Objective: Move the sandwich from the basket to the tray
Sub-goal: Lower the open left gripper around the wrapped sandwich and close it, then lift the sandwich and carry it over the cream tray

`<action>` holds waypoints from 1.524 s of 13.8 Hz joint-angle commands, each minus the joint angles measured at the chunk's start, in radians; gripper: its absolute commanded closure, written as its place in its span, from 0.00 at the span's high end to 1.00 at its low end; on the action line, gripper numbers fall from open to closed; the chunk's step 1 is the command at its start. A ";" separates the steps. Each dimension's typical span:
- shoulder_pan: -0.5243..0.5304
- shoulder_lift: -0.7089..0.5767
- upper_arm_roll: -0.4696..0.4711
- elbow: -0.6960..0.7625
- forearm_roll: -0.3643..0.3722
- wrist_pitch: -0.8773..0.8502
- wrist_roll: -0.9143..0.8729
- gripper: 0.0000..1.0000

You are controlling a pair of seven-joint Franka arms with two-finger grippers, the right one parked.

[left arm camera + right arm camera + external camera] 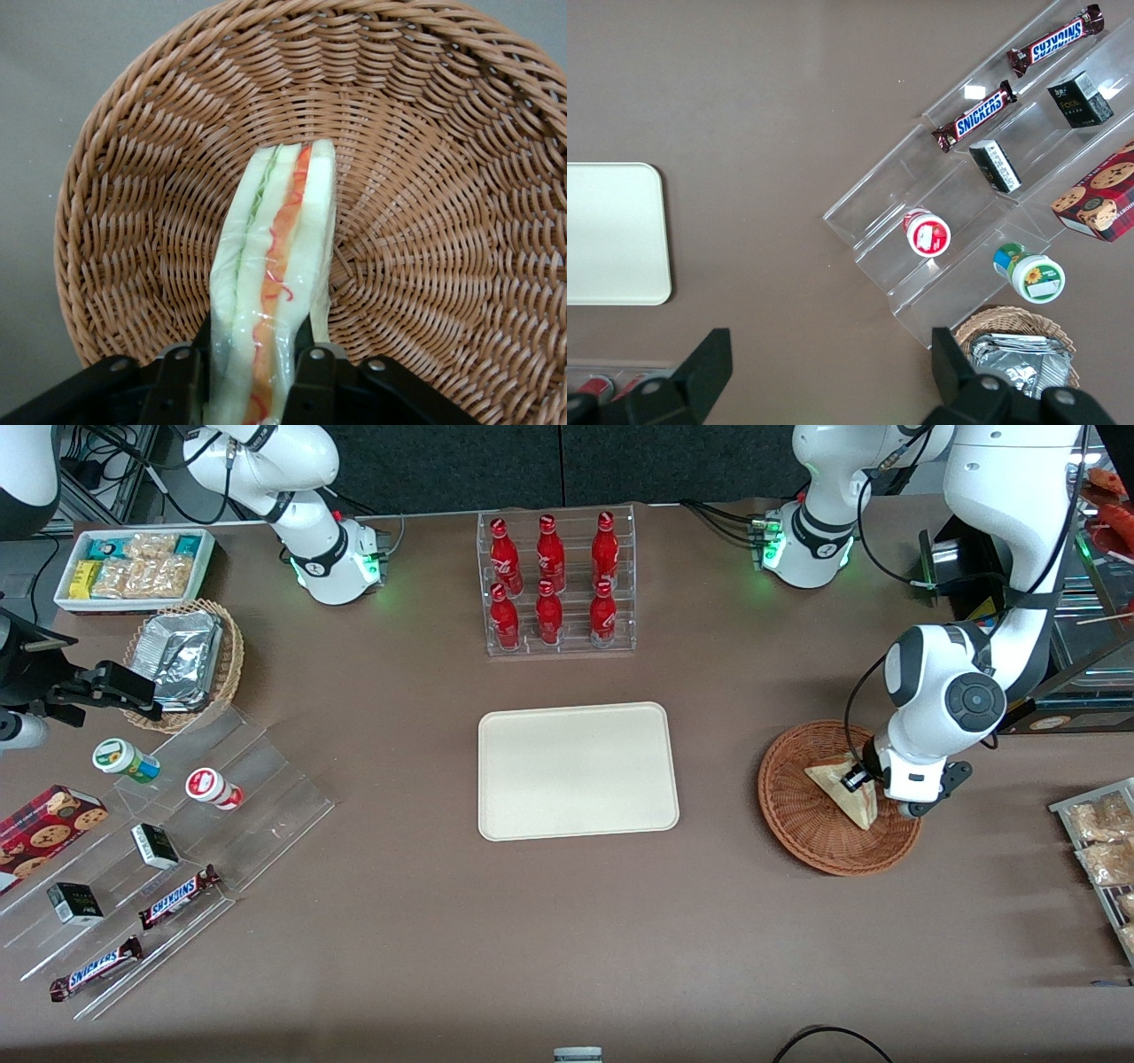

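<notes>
The table (425,921) carries everything here, and at its middle lies the tray (578,771), bare and waiting, with a rack of red bottles (555,580) just past its edge farther from the front camera. Toward the working arm's end of the table sits the basket (797,815), well apart from the tray with open tabletop between them. The left arm is folded over the basket, its forearm angled steeply down and the wrist bent so that the gripper (864,779) reaches into the bowl. The sandwich (276,292) stands on edge against the woven floor, and the wrist view shows the two black fingers (312,376) pressed against its two bread faces, one on each side, so the claw looks closed on the wrapped wedge. The step in hand reads as the grasp itself, with the lift not yet made: the sandwich's tip seems to rest on the wicker. The next move calls for a straight rise clear of the basket's rim, then a sideways carry to the tray, with gentle pressure, since soft bread in slippery film may squash or slide.
</notes>
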 commanded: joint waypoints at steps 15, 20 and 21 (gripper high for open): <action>-0.438 0.045 -0.018 0.411 0.000 -0.448 -0.148 0.00; -0.622 0.222 -0.018 0.601 0.003 -0.437 -0.147 0.00; -0.651 0.261 -0.018 0.640 0.006 -0.436 -0.139 0.00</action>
